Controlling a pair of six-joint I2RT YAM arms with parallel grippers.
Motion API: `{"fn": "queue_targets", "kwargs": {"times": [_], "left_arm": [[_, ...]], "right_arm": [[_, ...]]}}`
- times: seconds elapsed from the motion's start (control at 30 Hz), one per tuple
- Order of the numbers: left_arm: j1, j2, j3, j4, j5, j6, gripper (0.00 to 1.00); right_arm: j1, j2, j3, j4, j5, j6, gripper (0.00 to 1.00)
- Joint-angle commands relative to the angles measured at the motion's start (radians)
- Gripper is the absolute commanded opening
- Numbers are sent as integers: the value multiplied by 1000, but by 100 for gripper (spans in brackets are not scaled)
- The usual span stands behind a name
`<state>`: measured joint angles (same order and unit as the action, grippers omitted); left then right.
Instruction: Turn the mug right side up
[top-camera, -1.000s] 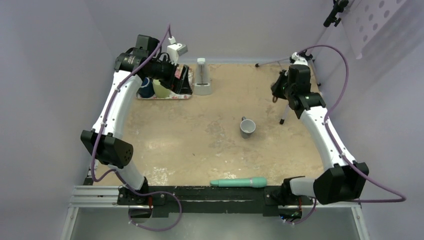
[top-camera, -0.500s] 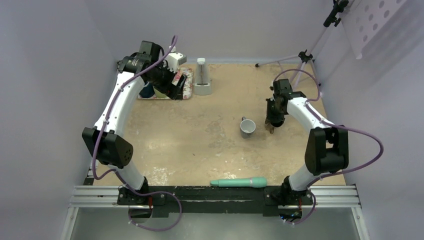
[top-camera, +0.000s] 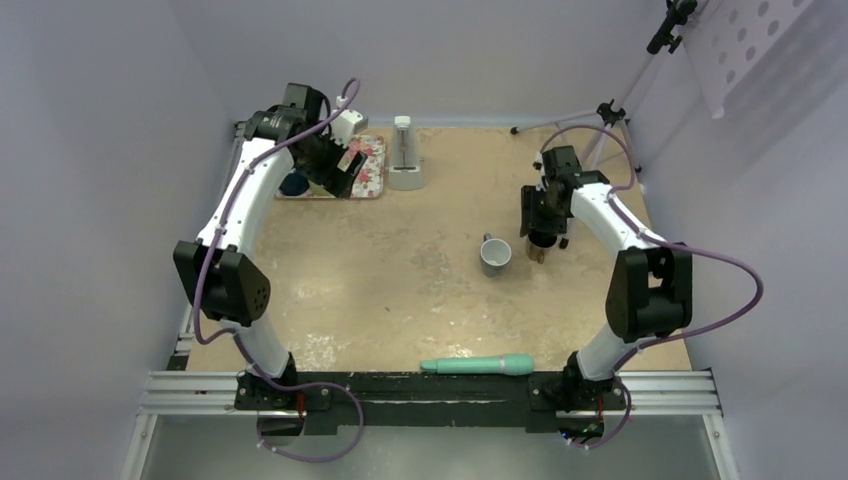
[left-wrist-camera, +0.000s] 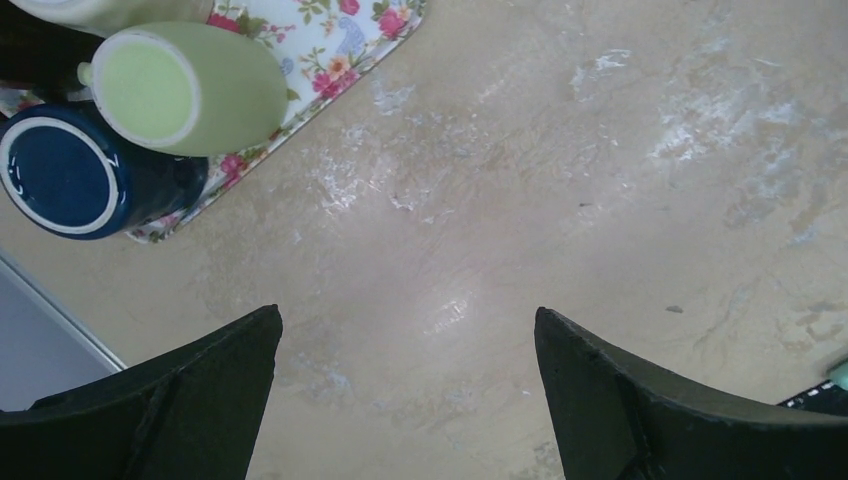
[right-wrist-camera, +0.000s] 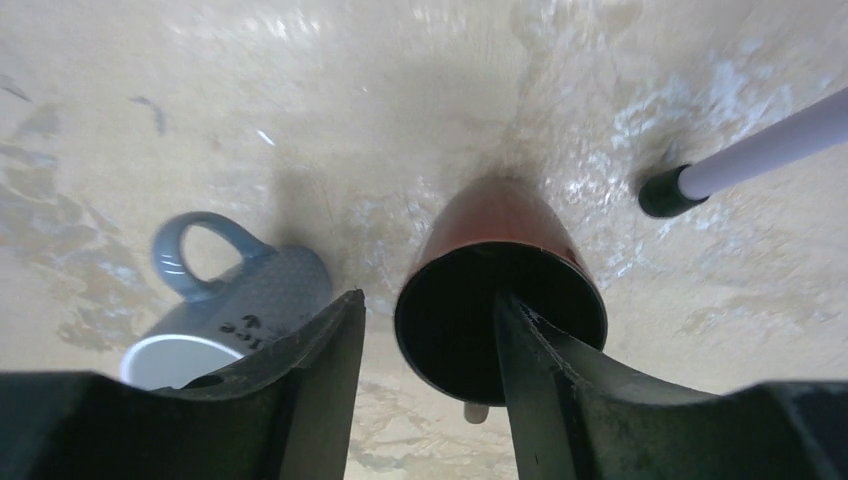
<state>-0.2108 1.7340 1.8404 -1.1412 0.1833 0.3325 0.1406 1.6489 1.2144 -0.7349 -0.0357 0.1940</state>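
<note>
A red-brown mug (right-wrist-camera: 500, 260) with a black inside stands on the table, mouth up, just right of a grey-blue mug (right-wrist-camera: 250, 300) that is also mouth up. My right gripper (right-wrist-camera: 428, 297) hangs straight over it, open: one finger reaches inside the mug and the other is outside, with a gap to the rim. From above, the red-brown mug (top-camera: 539, 250) is partly hidden under my right gripper (top-camera: 541, 238), and the grey-blue mug (top-camera: 495, 256) is beside it. My left gripper (left-wrist-camera: 408, 312) is wide open over bare table, holding nothing.
A floral tray (left-wrist-camera: 340, 40) at the back left carries a green mug (left-wrist-camera: 190, 88) and a dark blue mug (left-wrist-camera: 70, 175). A white stand (top-camera: 404, 160) is beside it. A tripod foot (right-wrist-camera: 662, 192) rests close to the right of the red-brown mug. A teal cylinder (top-camera: 478, 365) lies at the near edge.
My right arm swung in and down beside the grey-blue mug, and its shut jaws have parted around the red-brown mug's rim. The left arm shifted slightly near the tray.
</note>
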Motion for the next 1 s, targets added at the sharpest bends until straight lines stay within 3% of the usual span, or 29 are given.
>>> {"fn": "queue_targets", "kwargs": {"times": [0.0,0.13,0.3,0.47,0.6,0.77,0.97], "left_arm": [[22,90,81,70,-96,38,100],[60,190,155,117,-119,72,99],[140,367,386,65,-152,60,93],[141,448,422,143,-144,57,78],[143,547,517,75,-109,22,78],[141,555,454,68,46,-37,75],[132,552,390,65,131,-106,70]], "right_arm": [[10,-62,124,-40,28,-27,55],[14,-113,136,-42,33,-27,56],[15,-167,77,-13,11,-21,56],[15,-179,46,0,-5,-13,56],[17,-189,48,-15,9,-18,56],[17,-208,48,-15,26,-18,56],[17,-202,65,-27,33,-29,56]]}}
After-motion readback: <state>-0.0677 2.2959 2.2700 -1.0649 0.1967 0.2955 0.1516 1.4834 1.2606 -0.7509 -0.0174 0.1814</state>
